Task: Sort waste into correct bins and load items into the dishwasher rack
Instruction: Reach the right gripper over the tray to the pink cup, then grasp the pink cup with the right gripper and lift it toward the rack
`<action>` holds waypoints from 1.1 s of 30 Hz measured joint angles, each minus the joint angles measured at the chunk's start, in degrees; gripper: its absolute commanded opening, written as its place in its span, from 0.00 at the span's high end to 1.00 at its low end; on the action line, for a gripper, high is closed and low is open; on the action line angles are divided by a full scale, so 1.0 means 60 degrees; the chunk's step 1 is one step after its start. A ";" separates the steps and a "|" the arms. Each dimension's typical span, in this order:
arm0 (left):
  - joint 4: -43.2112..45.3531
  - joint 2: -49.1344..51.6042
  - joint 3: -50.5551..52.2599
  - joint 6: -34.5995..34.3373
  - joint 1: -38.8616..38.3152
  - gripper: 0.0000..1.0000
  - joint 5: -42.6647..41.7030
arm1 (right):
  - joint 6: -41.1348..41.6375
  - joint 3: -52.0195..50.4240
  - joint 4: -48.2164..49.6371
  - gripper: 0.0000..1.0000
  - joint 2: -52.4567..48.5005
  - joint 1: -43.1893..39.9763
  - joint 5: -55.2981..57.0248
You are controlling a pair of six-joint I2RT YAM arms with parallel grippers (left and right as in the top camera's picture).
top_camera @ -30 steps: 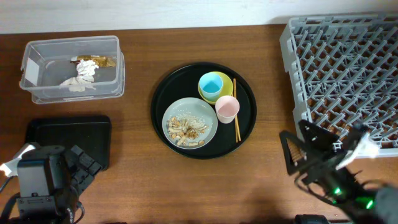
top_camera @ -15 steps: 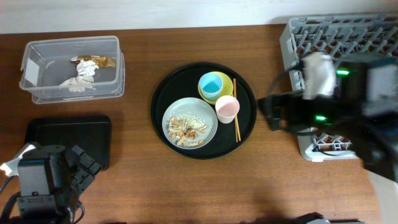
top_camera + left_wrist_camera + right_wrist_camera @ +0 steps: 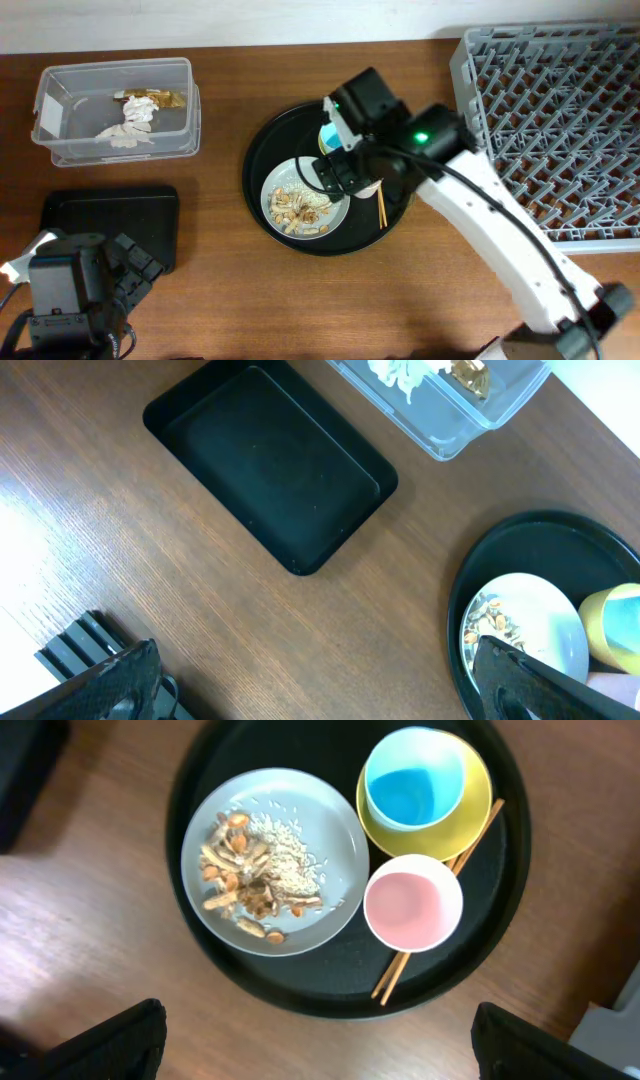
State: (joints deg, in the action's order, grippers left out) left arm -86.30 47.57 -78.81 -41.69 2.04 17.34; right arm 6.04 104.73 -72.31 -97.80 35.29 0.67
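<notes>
My right gripper (image 3: 320,1055) hangs open above the round black tray, with nothing between its fingers. On that tray a light blue cup (image 3: 415,780) stands inside a yellow bowl (image 3: 475,820). A pale pink cup (image 3: 412,902) sits next to it. Beige-brown food scraps (image 3: 250,880) lie on the grey-green plate (image 3: 330,815). The clear box (image 3: 115,108) at far left holds crumpled white paper (image 3: 128,128) and a gold-brown wrapper (image 3: 165,98). The black rectangular tray (image 3: 270,460) lies bare. My left gripper (image 3: 315,695) is open over bare wood at the front left. The grey dishwasher rack (image 3: 560,120) stands at the far right.
Wooden chopsticks (image 3: 395,975) lie on the round tray beside the pink cup. In the overhead view my right arm (image 3: 480,210) stretches from the front right across to the round tray, hiding the cups and most of the bowl there.
My right arm swung from the front right, past the rack, to above the round tray. The left arm has not moved. Both grippers stayed open.
</notes>
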 measured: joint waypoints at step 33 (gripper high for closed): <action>0.0000 0.0000 0.0000 0.0000 0.0000 0.01 0.0000 | 0.0998 -0.0007 0.0856 0.54 -0.3767 -0.0466 0.1351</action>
State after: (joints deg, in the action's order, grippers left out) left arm -86.30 47.57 -78.81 -41.69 2.04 17.34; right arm 12.03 104.68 -67.18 -120.40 32.49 8.78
